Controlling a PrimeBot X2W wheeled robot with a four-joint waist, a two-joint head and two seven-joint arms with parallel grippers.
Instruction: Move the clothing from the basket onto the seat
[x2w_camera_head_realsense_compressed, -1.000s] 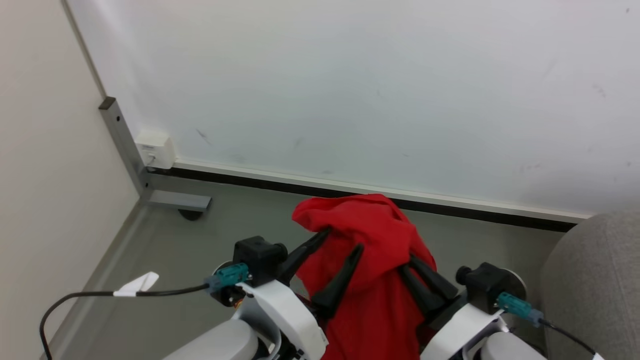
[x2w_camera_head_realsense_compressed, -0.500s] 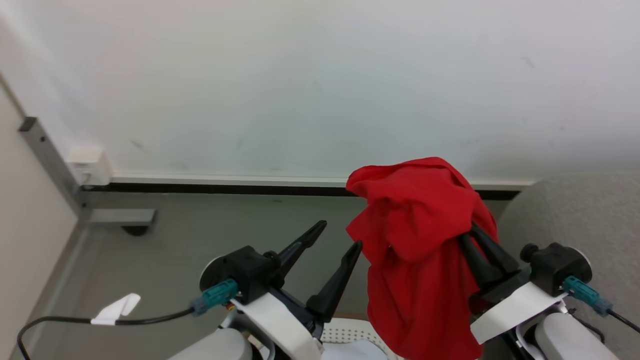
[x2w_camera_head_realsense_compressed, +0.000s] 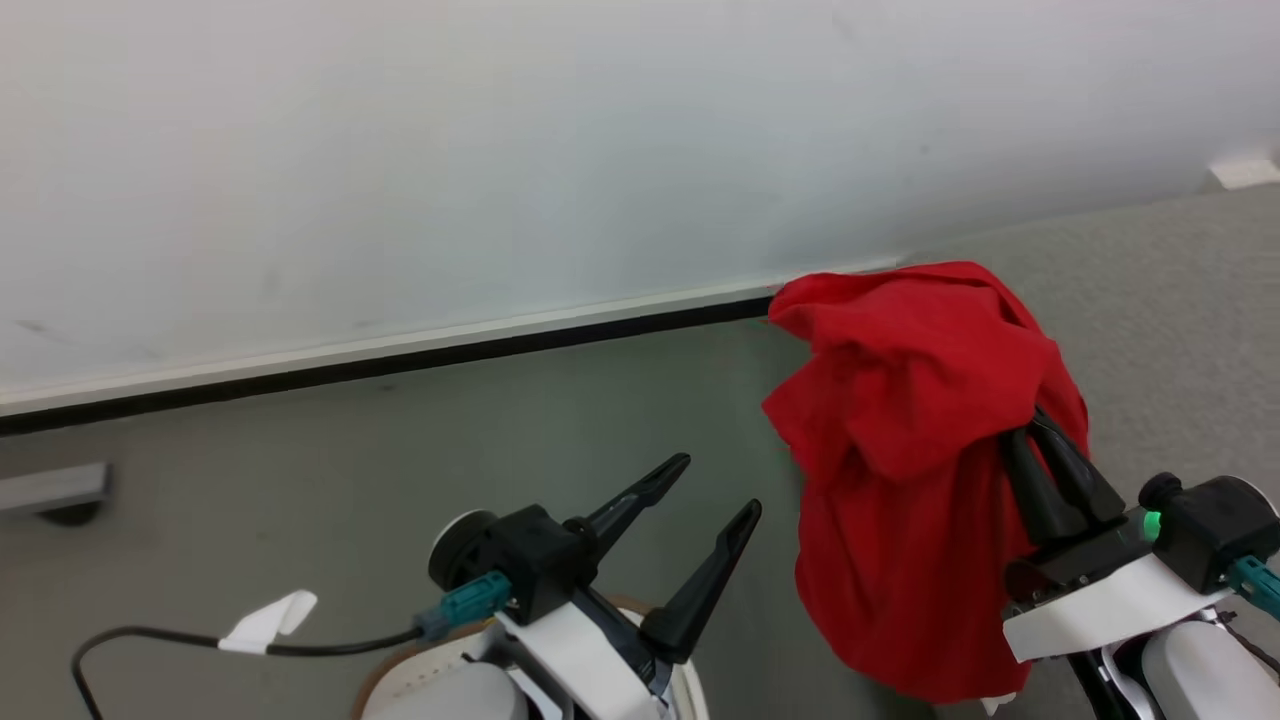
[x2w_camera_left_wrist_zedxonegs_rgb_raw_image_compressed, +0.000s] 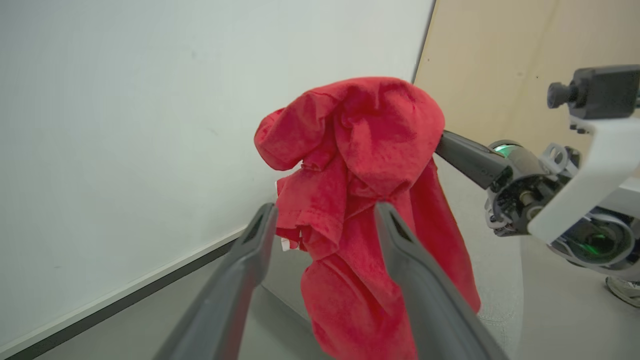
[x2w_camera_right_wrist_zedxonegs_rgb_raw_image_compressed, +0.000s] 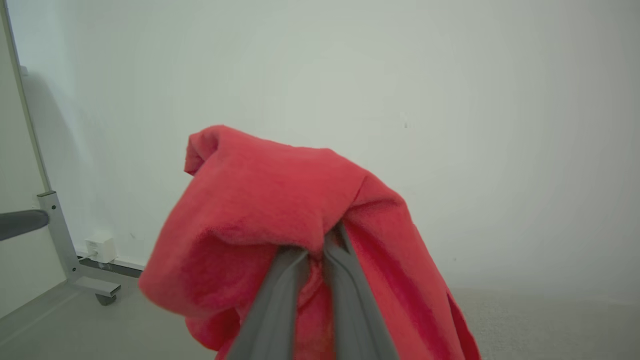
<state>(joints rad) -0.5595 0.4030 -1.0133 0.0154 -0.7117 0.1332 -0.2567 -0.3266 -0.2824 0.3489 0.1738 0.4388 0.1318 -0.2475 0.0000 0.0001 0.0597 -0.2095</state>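
The bright red clothing (x2w_camera_head_realsense_compressed: 920, 450) hangs in a bunched fold in the air, draped over my right gripper (x2w_camera_head_realsense_compressed: 1025, 435), which is shut on it with its fingertips buried in the fabric. From the right wrist the clothing (x2w_camera_right_wrist_zedxonegs_rgb_raw_image_compressed: 280, 210) covers the tips of the closed right gripper (x2w_camera_right_wrist_zedxonegs_rgb_raw_image_compressed: 320, 240). My left gripper (x2w_camera_head_realsense_compressed: 716, 485) stands open to the left of the garment, apart from it. The left wrist view looks between the open left gripper (x2w_camera_left_wrist_zedxonegs_rgb_raw_image_compressed: 325, 207) at the clothing (x2w_camera_left_wrist_zedxonegs_rgb_raw_image_compressed: 365, 165). The grey seat (x2w_camera_head_realsense_compressed: 1150, 300) lies behind and right of the garment. A part of the basket's brown rim (x2w_camera_head_realsense_compressed: 385, 668) shows under my left arm.
A white wall with a black baseboard (x2w_camera_head_realsense_compressed: 400, 365) runs across the back. A grey metal frame foot (x2w_camera_right_wrist_zedxonegs_rgb_raw_image_compressed: 95, 285) and a white wall box (x2w_camera_right_wrist_zedxonegs_rgb_raw_image_compressed: 100, 248) stand at the left. A black cable with a white tag (x2w_camera_head_realsense_compressed: 270, 620) trails from my left wrist. A shoe (x2w_camera_left_wrist_zedxonegs_rgb_raw_image_compressed: 622, 290) shows at far right.
The head view has swung right, bringing in more of the seat. My right gripper has carried the clothing right, away from the left gripper, whose open fingers no longer touch it.
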